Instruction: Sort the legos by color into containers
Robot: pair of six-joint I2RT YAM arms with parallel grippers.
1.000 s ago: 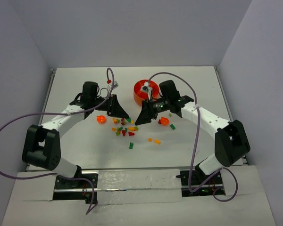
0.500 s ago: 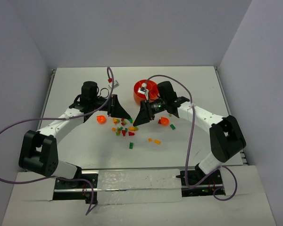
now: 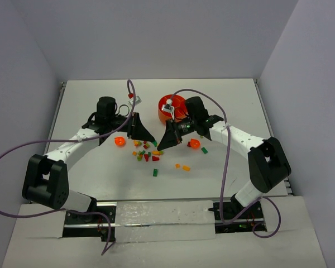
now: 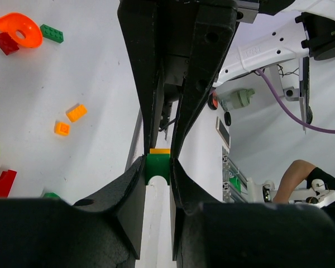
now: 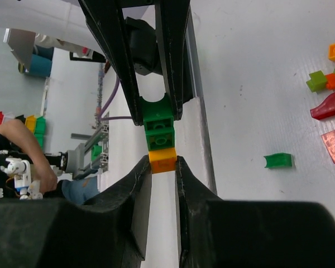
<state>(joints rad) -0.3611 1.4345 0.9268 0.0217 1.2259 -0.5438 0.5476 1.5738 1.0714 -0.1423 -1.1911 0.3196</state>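
Note:
Above the loose legos (image 3: 146, 153) my two grippers meet tip to tip. My left gripper (image 3: 152, 139) (image 4: 157, 162) is shut on a green arched brick (image 4: 157, 168). A yellow-orange brick (image 5: 162, 159) is stuck onto the far end of that green brick (image 5: 158, 125), and my right gripper (image 3: 159, 147) (image 5: 163, 162) is shut on it. The joined pair spans the gap between both sets of fingers. The orange bowl (image 3: 163, 114) stands behind the right gripper, its compartments partly hidden by the arm.
Red, green, orange and yellow bits lie scattered below the grippers. An orange ring piece (image 3: 119, 142) lies to the left, another (image 3: 194, 144) to the right with a green brick (image 3: 204, 150). A green arch (image 5: 278, 161) and red pieces (image 5: 329, 106) lie nearby.
My right gripper's jaws have closed onto the yellow-orange brick after edging left toward the left gripper. The left gripper keeps its hold on the green brick.

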